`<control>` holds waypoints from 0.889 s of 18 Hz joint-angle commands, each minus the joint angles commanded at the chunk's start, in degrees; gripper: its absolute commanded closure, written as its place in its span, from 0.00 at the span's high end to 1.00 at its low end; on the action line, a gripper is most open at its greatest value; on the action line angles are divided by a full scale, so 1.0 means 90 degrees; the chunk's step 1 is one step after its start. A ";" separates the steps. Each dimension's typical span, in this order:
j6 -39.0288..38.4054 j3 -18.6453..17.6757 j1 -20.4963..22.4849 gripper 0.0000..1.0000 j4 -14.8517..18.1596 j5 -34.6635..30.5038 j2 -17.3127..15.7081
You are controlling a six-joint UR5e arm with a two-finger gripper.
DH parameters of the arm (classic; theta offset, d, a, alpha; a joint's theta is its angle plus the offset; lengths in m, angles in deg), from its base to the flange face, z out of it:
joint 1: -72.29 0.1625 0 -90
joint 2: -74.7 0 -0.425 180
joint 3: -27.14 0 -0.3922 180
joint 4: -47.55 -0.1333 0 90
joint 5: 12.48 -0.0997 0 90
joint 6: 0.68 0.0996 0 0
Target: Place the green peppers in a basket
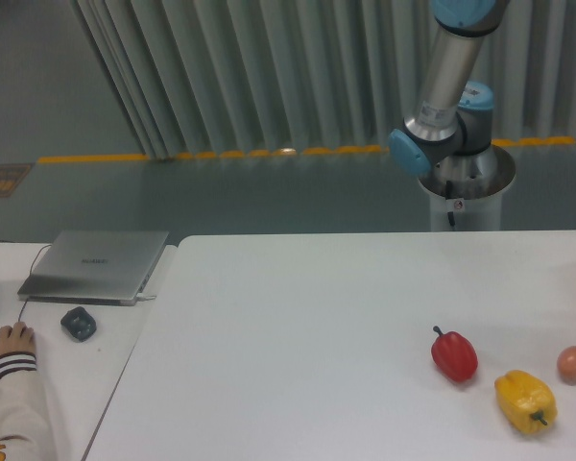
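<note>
White bench (317, 317) fills the near scene, ribbed grey curtains hanging behind it. Near its right edge lie a red pepper (454, 354), a yellow pepper (525, 400) just nearer, and a small brownish egg-like thing (573, 362) to the right. The robot arm (448, 91) rises at far right; its end effector and the green pepper are out of view. On the left side table (72, 384) sit a closed laptop (94, 265) and a person's hand (12, 338).

Silver tubular arm (448, 67), light-blue joint caps (rounded), grey pedestal base (466, 187), small white tag
</note>
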 joint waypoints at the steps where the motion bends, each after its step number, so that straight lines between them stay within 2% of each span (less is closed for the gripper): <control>1: -0.0010 -0.0097 -0.0009 1.00 0.0000 -0.0039 -0.0039; 5: -0.0049 -0.0537 0.0010 1.00 0.0010 0.0000 -0.0371; 11: -0.0079 -0.0489 -0.0058 1.00 0.1043 -0.0059 -0.0645; 13: -0.0108 -0.0440 -0.0272 1.00 0.1317 -0.0098 -0.0694; 16: -0.0137 -0.0391 -0.0633 1.00 0.1397 -0.0156 -0.0694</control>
